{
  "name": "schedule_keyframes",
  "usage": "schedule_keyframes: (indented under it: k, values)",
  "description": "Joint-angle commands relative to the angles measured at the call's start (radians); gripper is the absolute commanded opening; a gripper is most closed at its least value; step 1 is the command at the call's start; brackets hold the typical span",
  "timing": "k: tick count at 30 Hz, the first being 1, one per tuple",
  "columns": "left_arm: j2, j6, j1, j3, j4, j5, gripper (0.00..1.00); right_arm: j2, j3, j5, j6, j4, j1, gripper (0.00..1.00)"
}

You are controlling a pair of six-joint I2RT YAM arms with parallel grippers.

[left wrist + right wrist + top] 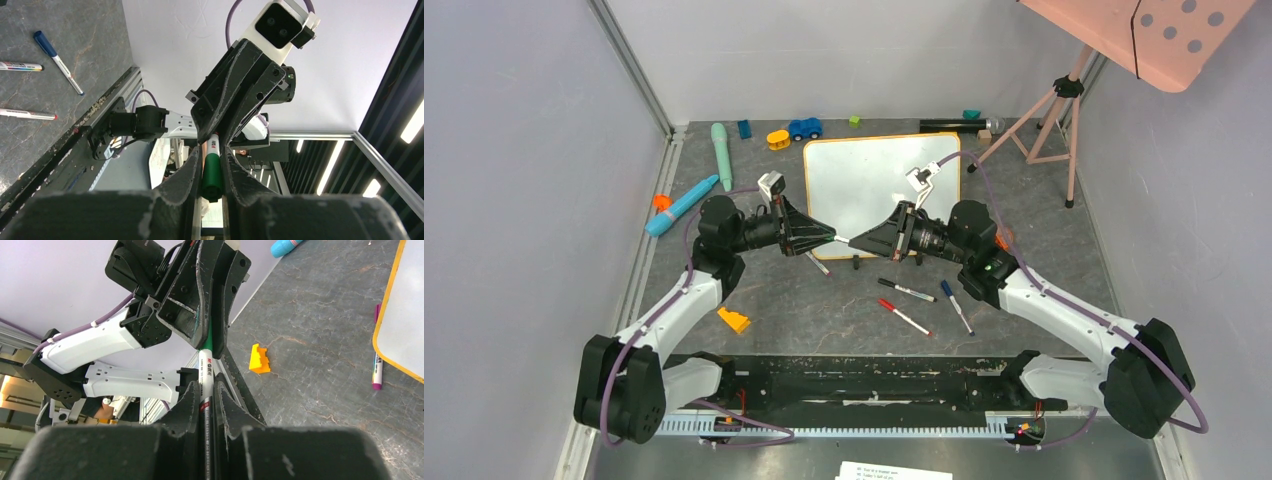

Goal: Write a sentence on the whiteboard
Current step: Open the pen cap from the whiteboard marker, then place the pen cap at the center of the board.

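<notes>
The whiteboard lies flat at the back middle of the table, its orange-framed corner also in the right wrist view. Its face is bare white and no sentence shows on it. In front of it my two grippers meet tip to tip, holding one marker level between them. My left gripper is shut on the marker's green cap. My right gripper is shut on the marker's white barrel.
Loose markers lie on the grey table near the arms: black, red, blue and one by the board's near edge. An orange block sits front left, teal toys far left, a tripod back right.
</notes>
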Motion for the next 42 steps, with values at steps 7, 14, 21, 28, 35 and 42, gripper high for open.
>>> schedule_keyframes:
  k: [7,14,21,28,35,42]
  values:
    - [0.024,0.124,0.056,0.063,-0.148,-0.005,0.02,-0.072,-0.056,-0.021,-0.024,-0.08,-0.048,0.0]
    - [0.055,0.18,0.154,0.043,-0.177,0.005,0.02,-0.156,-0.145,-0.035,-0.027,-0.119,-0.108,0.0]
    - [0.065,0.704,0.228,0.147,-0.946,-0.33,0.02,-0.203,-0.085,0.135,-0.15,-0.37,-0.127,0.0]
    - [0.155,0.927,0.228,0.236,-1.254,-0.7,0.02,-0.251,-0.009,0.382,-0.224,-0.57,-0.127,0.0]
    - [0.259,0.923,0.227,0.185,-1.18,-0.715,0.02,-0.261,0.0,0.456,-0.238,-0.635,-0.127,0.0]
    - [0.399,0.941,0.228,0.224,-1.182,-0.659,0.06,-0.275,-0.002,0.462,-0.227,-0.642,-0.127,0.0]
